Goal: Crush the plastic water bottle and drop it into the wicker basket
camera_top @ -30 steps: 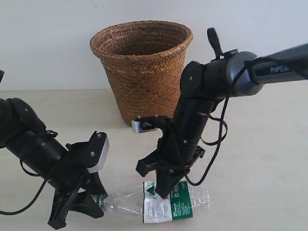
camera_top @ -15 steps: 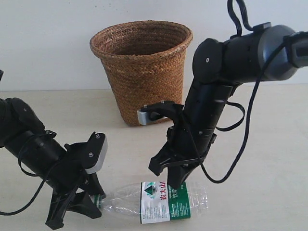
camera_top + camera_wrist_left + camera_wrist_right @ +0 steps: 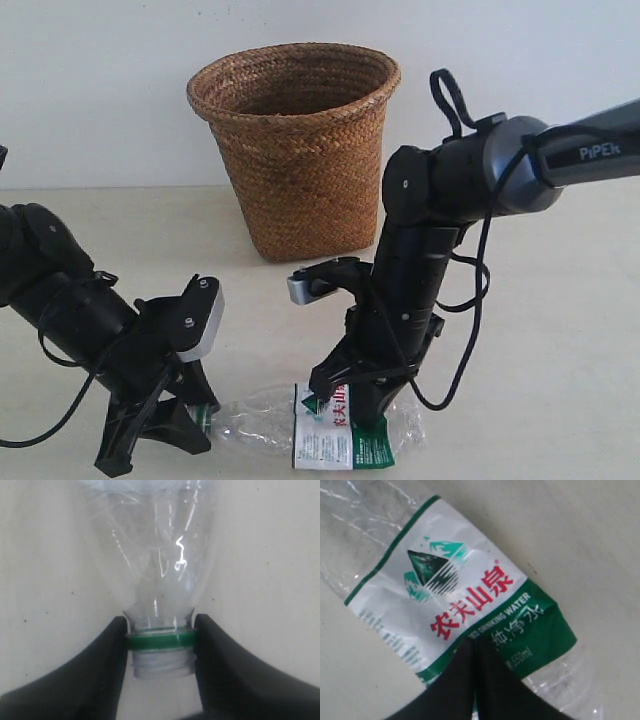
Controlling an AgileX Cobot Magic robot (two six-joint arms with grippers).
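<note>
The plastic water bottle (image 3: 330, 432) lies on its side on the table at the front, label up and body dented. My left gripper (image 3: 195, 418) is shut on its neck: in the left wrist view both black fingers clamp the green cap ring (image 3: 160, 642) of the bottle (image 3: 155, 555). My right gripper (image 3: 360, 405) is shut with nothing in it. Its closed fingertips (image 3: 472, 647) press down on the green and white label of the bottle (image 3: 455, 595). The wicker basket (image 3: 295, 145) stands upright behind, apart from both arms.
A pale wall runs close behind the basket. Black cables (image 3: 470, 310) hang from the right arm above the table (image 3: 560, 330). The left arm's body (image 3: 70, 310) lies low along the table's left side.
The right gripper lifted off the bottle half a second ago and has come back down onto the label, flattening the bottle further. The left gripper has kept its hold on the neck.
</note>
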